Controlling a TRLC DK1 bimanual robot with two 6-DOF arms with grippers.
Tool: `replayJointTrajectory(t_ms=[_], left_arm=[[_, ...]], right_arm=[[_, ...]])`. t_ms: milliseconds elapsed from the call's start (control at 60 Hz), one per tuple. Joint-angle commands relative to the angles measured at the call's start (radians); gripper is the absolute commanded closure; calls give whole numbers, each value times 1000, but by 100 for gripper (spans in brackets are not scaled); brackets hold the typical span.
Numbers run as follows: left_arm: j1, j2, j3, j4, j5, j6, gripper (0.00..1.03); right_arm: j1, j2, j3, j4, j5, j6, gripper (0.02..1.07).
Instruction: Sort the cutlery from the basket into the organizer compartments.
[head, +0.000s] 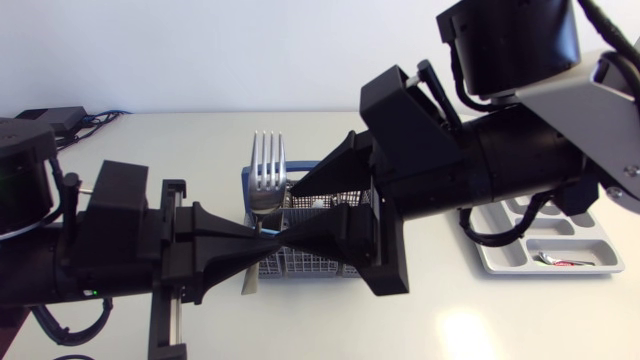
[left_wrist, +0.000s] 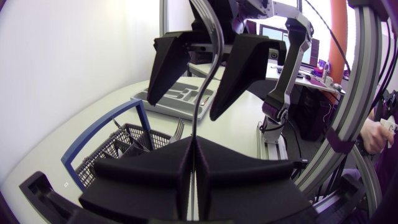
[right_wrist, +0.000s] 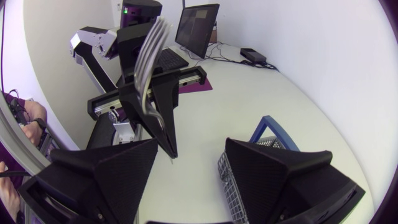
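My left gripper (head: 268, 240) is clamped on the handle of the fork (head: 267, 165), tines up, above the basket (head: 325, 265). My right gripper (head: 288, 215) is spread wide around the handle and seems not to touch it. I should close it squarely just above my left fingertips, then release with the left before heading for the organizer (head: 500, 262).

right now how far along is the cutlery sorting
Early. Done: one piece lies in the organizer. In hand: a fork, gripped by the left jaws above the basket, with the right jaws open around it. Left: placing that fork, plus a second fork in the basket.
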Motion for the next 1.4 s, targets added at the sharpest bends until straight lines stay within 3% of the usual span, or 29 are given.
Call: replayJointTrajectory(t_ms=[0, 383, 533, 633, 783, 1183, 1300, 1383], left_arm=[[15, 10, 46, 3, 29, -9, 101], [8, 49, 52, 1, 89, -17, 101], [9, 63, 55, 4, 106, -16, 101], [11, 69, 55, 9, 107, -16, 101], [12, 72, 59, 12, 110, -16, 101], [21, 73, 68, 20, 112, -23, 100], [41, 72, 63, 31, 112, -39, 69], [41, 73, 59, 29, 112, -45, 56]], right_arm=[[11, -17, -34, 28, -11, -20, 40], [22, -6, -34, 71, -32, -20, 49], [40, -6, -35, 78, -34, -20, 65], [46, -4, -35, 78, -34, -20, 67], [49, 5, -29, 75, -46, -22, 90], [48, 20, -19, 38, -78, -20, 101], [40, 20, -15, 28, -86, -16, 101], [38, 17, -15, 21, -86, -14, 101]])
